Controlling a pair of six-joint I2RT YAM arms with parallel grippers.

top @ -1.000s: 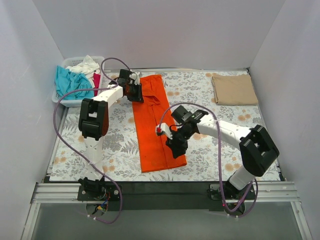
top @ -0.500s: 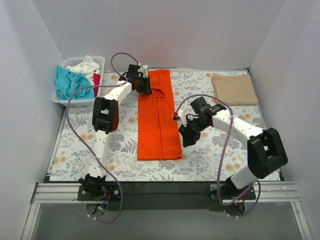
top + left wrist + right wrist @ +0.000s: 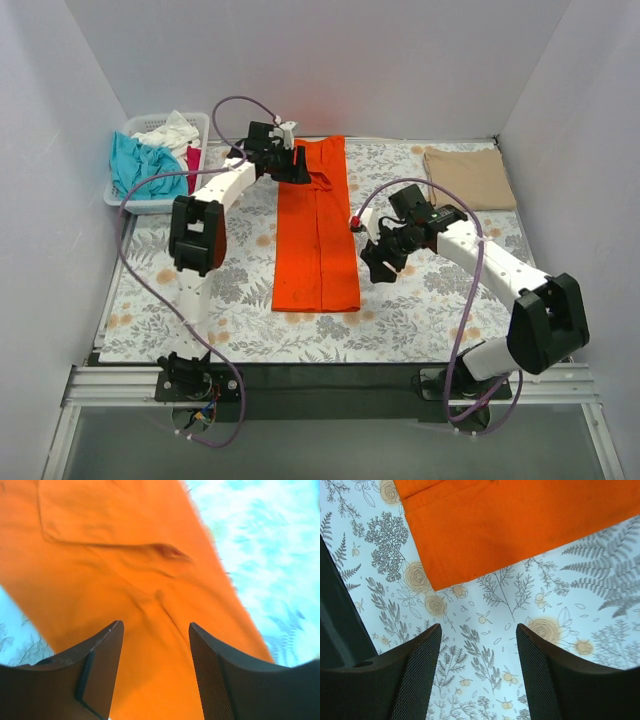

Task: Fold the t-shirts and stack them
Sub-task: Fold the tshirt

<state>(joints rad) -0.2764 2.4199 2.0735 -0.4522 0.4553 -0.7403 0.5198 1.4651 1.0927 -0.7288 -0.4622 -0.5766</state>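
Observation:
A bright orange t-shirt point(image 3: 318, 240) lies folded into a long narrow strip down the middle of the floral table. My left gripper point(image 3: 296, 166) hovers over its far left corner. In the left wrist view that gripper point(image 3: 156, 630) stands open, with orange cloth point(image 3: 125, 580) below it and nothing between the fingers. My right gripper point(image 3: 378, 262) is just right of the strip's near half. It point(image 3: 479, 630) stands open over bare tablecloth, apart from the shirt's corner point(image 3: 520, 525). A tan t-shirt point(image 3: 470, 178) lies folded at the back right.
A white slatted basket point(image 3: 150, 205) at the back left holds teal point(image 3: 135, 165), white point(image 3: 168, 132) and pink-red point(image 3: 193, 160) shirts. White walls close in the left, back and right sides. The dark rail with both arm bases runs along the near edge.
Both grippers dragged the orange shirt toward the back and straightened it, then opened and let go. The right gripper has drawn off to the right of the cloth.

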